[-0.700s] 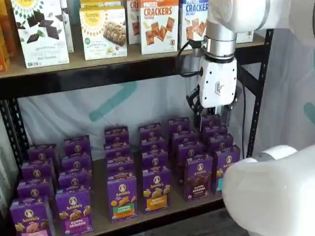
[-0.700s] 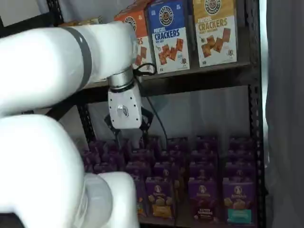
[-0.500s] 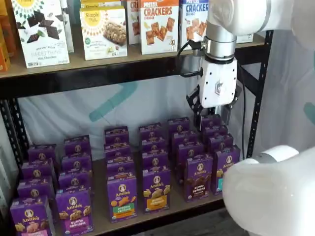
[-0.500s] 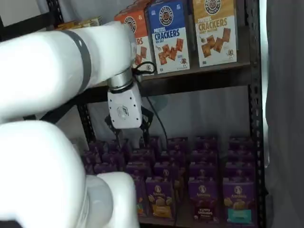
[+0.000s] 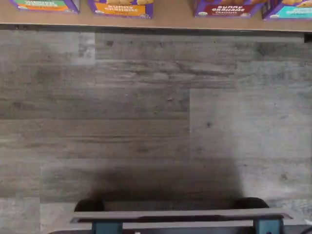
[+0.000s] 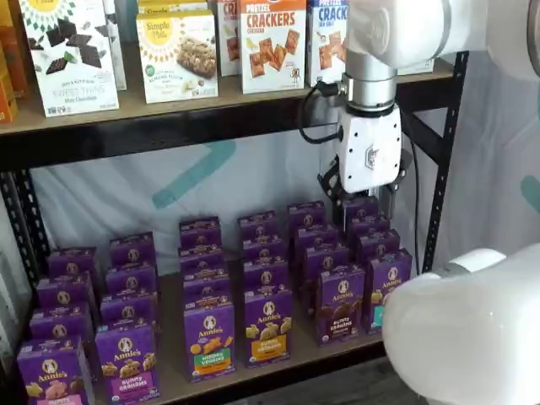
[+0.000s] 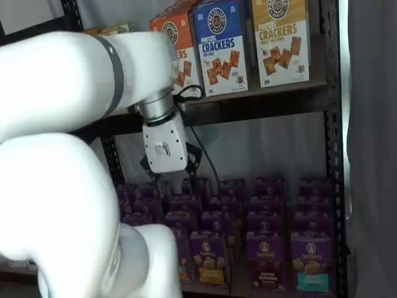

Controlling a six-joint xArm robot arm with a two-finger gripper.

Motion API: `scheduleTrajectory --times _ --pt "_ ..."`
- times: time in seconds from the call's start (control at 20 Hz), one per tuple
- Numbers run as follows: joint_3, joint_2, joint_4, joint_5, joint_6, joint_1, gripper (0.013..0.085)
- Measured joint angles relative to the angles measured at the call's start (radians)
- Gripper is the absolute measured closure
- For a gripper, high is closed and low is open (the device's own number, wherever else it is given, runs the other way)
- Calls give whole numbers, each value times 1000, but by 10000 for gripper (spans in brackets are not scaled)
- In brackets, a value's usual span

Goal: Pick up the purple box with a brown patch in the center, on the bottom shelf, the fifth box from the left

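Purple box (image 6: 341, 304), brown centre patch

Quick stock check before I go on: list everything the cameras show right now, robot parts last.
Purple box: one, purple with brown centre, front of its row on the bottom shelf.
Other Annie's boxes: many, purple with orange, teal or pink bands, in rows on the bottom shelf.
Cracker boxes: several, orange, blue and yellow, upper shelf.
Snack boxes: a few, white and yellow, upper shelf.
Rack frame: black metal.
Floor: grey planks, wrist view.
Arm: one, white, in front of the shelves.
Tool: white body, black fingers, above the back boxes; gap not clear.
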Motion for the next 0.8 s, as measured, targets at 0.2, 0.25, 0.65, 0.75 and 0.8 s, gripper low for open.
scheduleTrajectory --times 0.2,0.25,0.65,0.75,0.8 --pt "35 26 5 -61 0 -2 130" --pt "44 33 8 -77 -1 -3 130" --pt "125 133 -9 -239 16 1 130" --pt "142 167 -18 -292 20 -2 130" --pt "148 186 -25 -318 24 -4 130"
